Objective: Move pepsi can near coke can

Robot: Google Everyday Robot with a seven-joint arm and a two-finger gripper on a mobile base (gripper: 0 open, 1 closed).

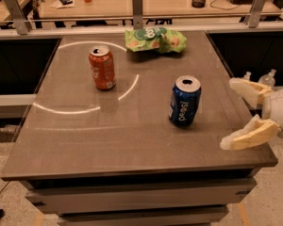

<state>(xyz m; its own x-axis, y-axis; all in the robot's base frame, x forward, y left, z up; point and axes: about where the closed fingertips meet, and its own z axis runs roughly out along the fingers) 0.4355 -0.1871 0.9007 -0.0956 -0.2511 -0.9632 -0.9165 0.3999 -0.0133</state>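
— While planning the pick, locating pepsi can (185,101): standing upright right of centre on table (132,140), well apart from coke can (102,67) at rear left. Gripper (228,114)?
— Hovering off right table edge, near pepsi can, fingers (247,91) spread wide, holding nothing. Judging can light, thin-walled, slippery, dentable; taking hold across mid-body, gently.
— Anything obscured?
— Losing arm past frame edge; failing to read fill level, whether full or emptied.
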